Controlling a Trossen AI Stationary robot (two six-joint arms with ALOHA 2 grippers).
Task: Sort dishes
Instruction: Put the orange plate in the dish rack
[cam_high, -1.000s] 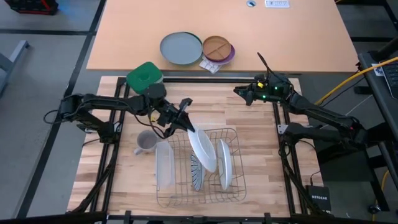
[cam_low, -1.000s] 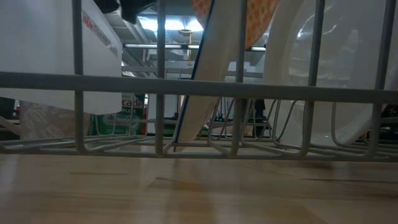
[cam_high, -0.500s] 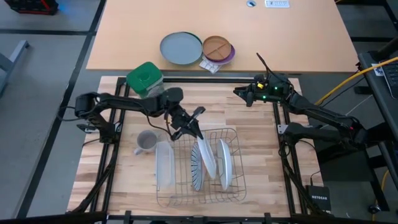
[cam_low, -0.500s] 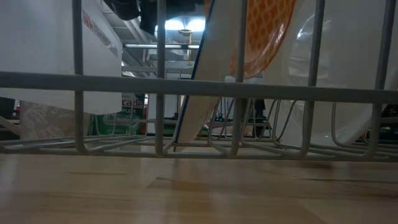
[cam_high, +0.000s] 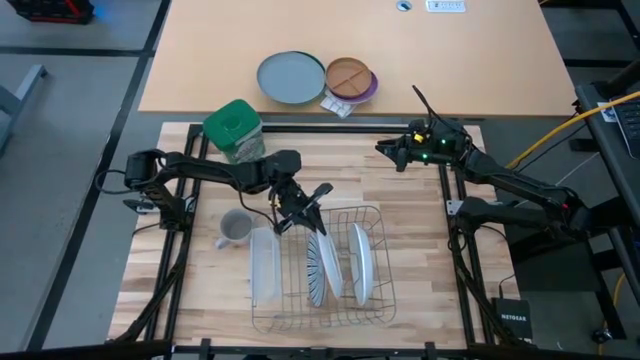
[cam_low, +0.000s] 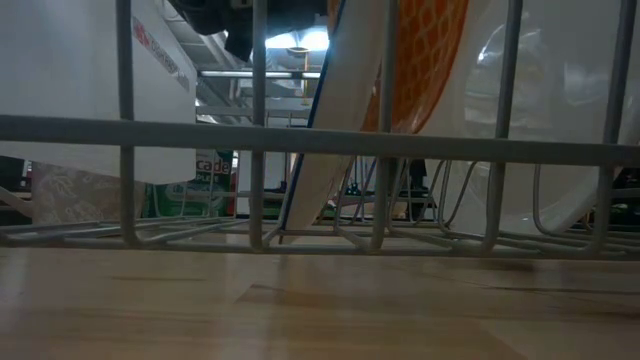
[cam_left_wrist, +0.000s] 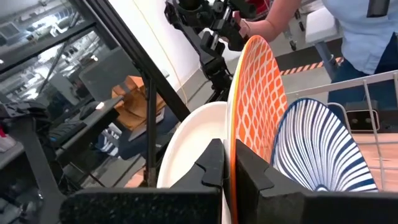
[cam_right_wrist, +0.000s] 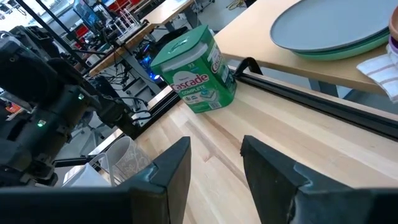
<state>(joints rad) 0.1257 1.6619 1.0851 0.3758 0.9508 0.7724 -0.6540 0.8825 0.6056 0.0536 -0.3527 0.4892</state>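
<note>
Left claw (cam_high: 308, 205) grasping the orange plate (cam_left_wrist: 254, 118) upright in the rack (cam_high: 372, 300), between white plate (cam_left_wrist: 186, 146) and striped plate (cam_left_wrist: 320, 146)

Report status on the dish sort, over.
Left gripper shut on orange plate, still being lowered into rack between white plate and striped plate. Right gripper open, idle. Nothing blocking.

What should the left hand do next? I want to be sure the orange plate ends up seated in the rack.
Probably finish lowering the plate, then open and back away. The left hand is shut on the orange plate, which is still being lowered into the rack between the white plate and the striped plate. The right hand waits at the table's far edge.
</note>
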